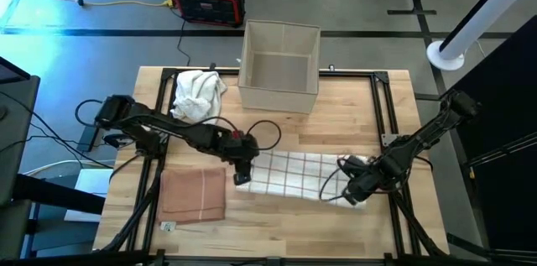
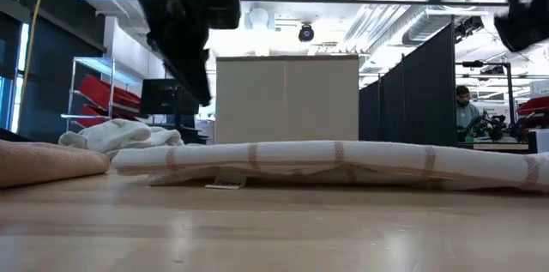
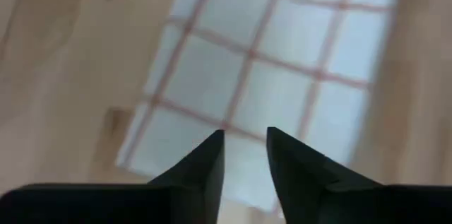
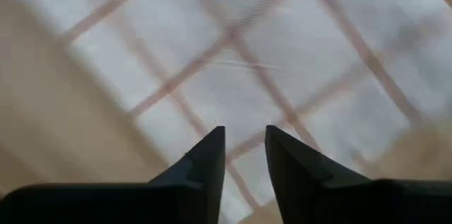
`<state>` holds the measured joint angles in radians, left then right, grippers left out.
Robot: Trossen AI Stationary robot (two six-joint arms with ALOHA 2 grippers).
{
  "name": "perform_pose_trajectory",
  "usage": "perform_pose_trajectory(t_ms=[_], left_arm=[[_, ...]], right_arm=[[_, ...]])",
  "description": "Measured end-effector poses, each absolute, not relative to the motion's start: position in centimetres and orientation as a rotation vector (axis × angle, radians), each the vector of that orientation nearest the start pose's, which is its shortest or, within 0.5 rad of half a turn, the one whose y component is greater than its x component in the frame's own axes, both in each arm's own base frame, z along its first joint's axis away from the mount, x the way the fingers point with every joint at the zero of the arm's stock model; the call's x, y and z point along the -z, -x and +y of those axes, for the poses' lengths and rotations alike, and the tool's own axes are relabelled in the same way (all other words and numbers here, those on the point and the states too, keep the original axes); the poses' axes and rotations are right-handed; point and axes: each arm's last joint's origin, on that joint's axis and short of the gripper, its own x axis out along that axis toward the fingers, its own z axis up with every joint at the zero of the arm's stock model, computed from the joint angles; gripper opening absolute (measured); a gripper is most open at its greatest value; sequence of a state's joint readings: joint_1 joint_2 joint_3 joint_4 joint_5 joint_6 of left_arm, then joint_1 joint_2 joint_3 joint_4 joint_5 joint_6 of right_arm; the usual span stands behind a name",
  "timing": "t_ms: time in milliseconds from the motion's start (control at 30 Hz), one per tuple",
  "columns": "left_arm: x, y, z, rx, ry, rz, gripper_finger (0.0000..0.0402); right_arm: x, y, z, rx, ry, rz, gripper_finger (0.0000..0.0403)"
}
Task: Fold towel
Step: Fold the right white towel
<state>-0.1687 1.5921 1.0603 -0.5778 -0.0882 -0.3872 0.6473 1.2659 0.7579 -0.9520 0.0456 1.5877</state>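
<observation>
High view: the checked towel (image 1: 289, 174) is lying flat at the desk's (image 1: 277, 224) centre, the left claw (image 1: 243, 171) hovering at its 9 o'clock edge, the right claw (image 1: 357, 192) at its 3 o'clock end.

Wrist views: both claws' fingers (image 3: 205, 164) (image 4: 205, 160) are standing slightly parted, gripping nothing.

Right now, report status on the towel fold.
Left gripper and right gripper open, each above one end of the white towel with red grid lines. Towel flat on wooden table, already doubled. Nothing blocking.
</observation>
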Motion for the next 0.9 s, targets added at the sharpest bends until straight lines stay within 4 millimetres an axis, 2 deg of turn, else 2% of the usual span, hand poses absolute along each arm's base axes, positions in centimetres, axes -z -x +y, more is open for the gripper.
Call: perform_pose_trajectory(t_ms=[133, 233, 367, 533, 733, 900], left_arm=[[-20.6, -29.9, -4.8, -0.088, 0.124, 1.18, 0.0052], [-20.5, -29.6, -5.1, 0.043, 0.073, 1.23, 0.0029], [-19.8, -29.3, -5.8, 0.137, 0.009, 1.234, 0.0003], [-17.3, -28.6, -5.5, 0.123, 0.006, 1.193, 0.0002], [-15.0, -27.7, -5.0, 0.092, 0.05, 1.164, 0.0], [-14.4, -27.7, -5.0, 0.101, 0.06, 1.113, 0.0]], right_arm=[[-19.2, -14.9, 11.3, 0.881, -0.938, 1.371, 0.0068], [-19.2, -14.9, 11.2, 0.946, -0.994, 1.346, 0.0078], [-19.1, -14.6, 10.9, 1.079, -1.033, 1.311, 0.0118], [-18.8, -14.0, 10.2, 1.228, -1.005, 1.227, 0.0188], [-16.0, -13.9, 10.1, 1.22, -1.035, 1.221, 0.0242], [-13.8, -13.3, 9.7, 1.256, -1.068, 1.229, 0.0238]])
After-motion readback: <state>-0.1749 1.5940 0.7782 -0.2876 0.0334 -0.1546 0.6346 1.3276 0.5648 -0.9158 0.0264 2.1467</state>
